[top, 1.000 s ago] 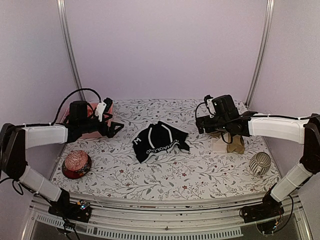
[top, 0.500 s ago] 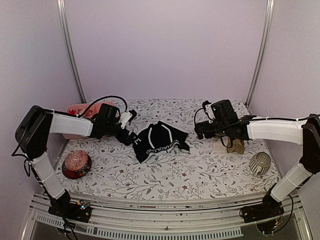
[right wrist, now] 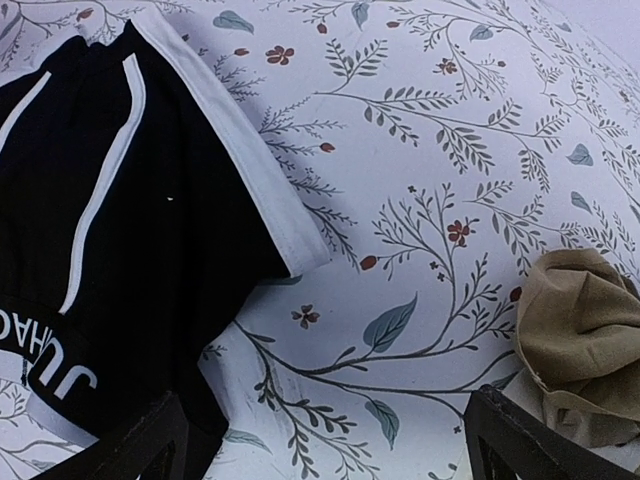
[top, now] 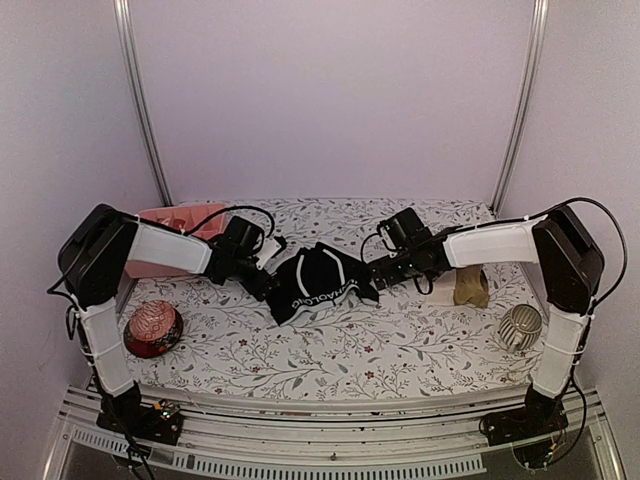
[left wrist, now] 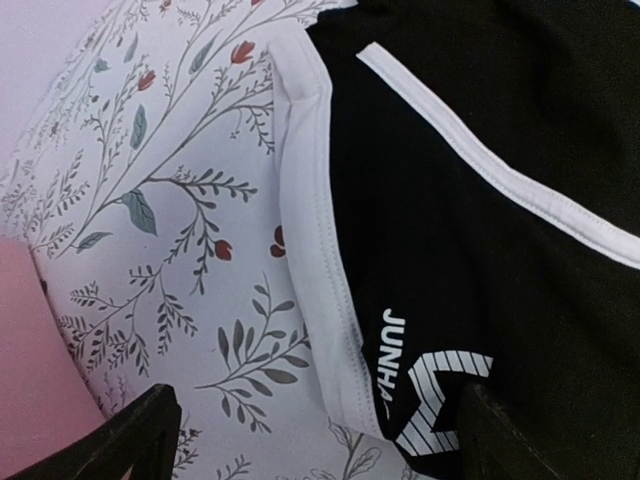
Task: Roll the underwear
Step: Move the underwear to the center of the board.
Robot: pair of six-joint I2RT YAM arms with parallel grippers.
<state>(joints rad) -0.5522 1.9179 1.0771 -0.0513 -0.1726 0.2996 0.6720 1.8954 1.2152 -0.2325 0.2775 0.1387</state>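
The black underwear (top: 320,283), with white trim and a white-lettered waistband, lies crumpled at the middle of the floral table cloth. My left gripper (top: 266,283) is open at its left edge; in the left wrist view the waistband corner (left wrist: 440,390) lies between the spread fingers of that gripper (left wrist: 320,452). My right gripper (top: 373,274) is open at the garment's right edge. In the right wrist view the black underwear (right wrist: 130,230) reaches the left finger of that gripper (right wrist: 330,452), over bare cloth. The tan underwear (top: 471,288) (right wrist: 578,340) lies bunched to the right.
A red patterned bowl (top: 152,328) sits at the front left and a pink box (top: 172,240) at the back left behind my left arm. A ribbed metal cup (top: 520,327) stands at the front right. Walls and metal posts close in the sides and back.
Both arms have swung inward to the black underwear: the left gripper from beside the pink box to its left edge, the right gripper from over the tan underwear to its right edge. Both stayed open.
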